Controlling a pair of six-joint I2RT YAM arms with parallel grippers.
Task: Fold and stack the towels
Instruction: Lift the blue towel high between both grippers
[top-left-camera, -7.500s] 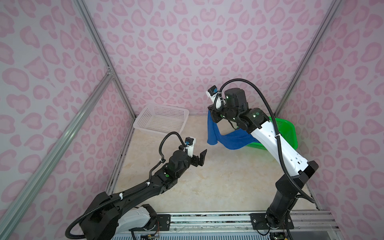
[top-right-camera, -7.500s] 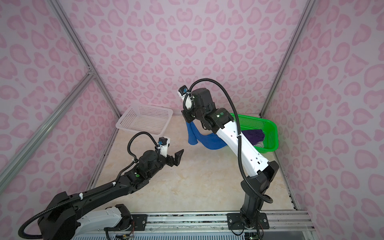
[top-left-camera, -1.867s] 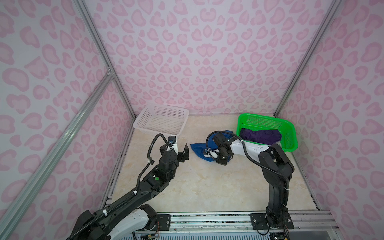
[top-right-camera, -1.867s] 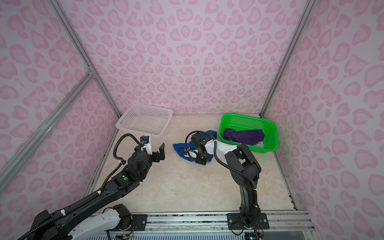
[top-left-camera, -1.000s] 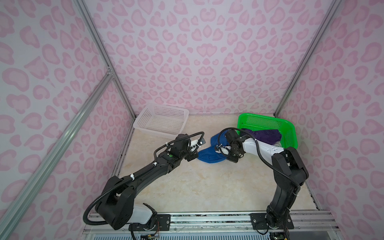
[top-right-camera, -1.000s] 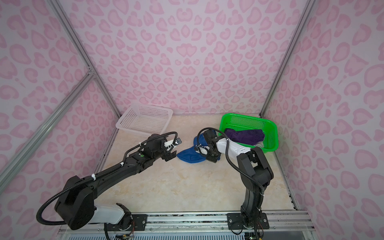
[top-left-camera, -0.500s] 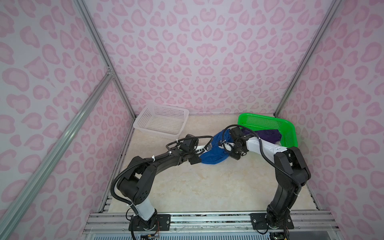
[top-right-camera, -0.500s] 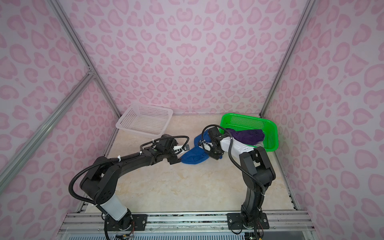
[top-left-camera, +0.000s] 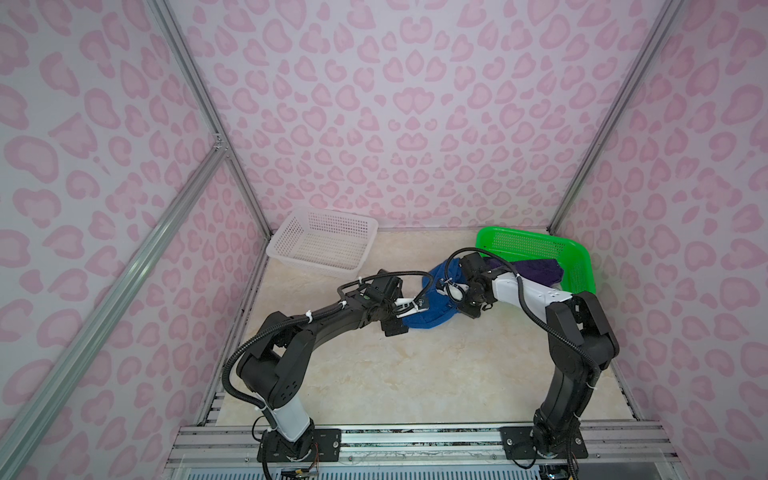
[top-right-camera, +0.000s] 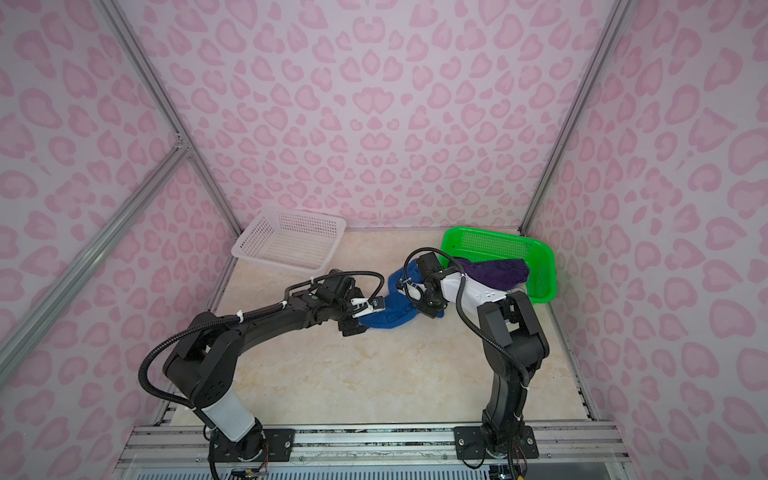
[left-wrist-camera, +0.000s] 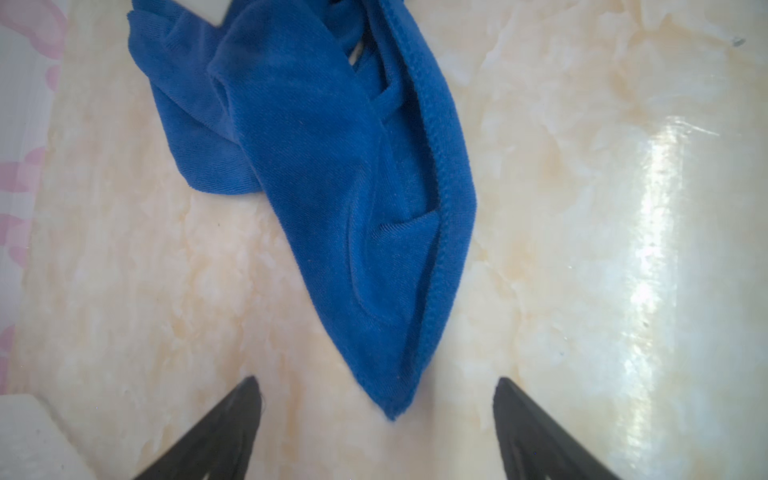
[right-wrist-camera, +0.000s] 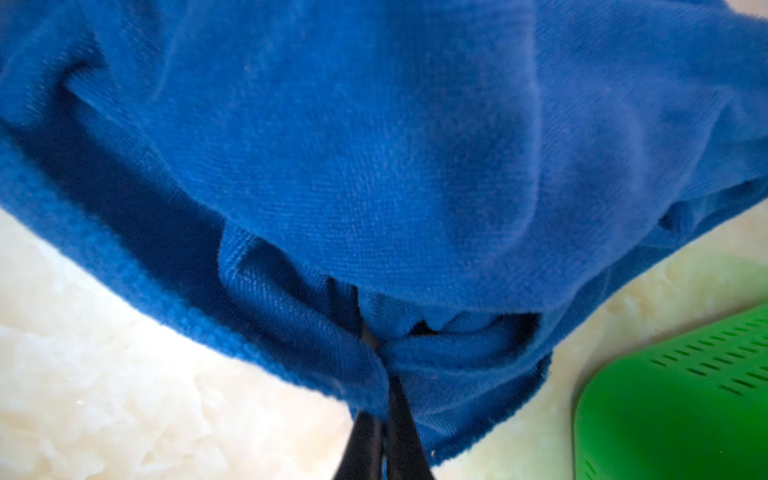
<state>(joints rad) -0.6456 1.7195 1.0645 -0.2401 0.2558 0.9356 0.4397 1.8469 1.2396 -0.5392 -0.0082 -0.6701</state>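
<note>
The blue towel lies crumpled on the marble tabletop near the middle, just beside the green basket. The right gripper has its jaws pressed together on a fold of the blue cloth, which drapes over them in the right wrist view. The left gripper sits low over the tabletop at the opposite end of the towel, jaws wide apart, with the pointed corner lying between them and touching neither finger. The purple towel lies inside the green basket. The white basket stands at the back left, well apart
</note>
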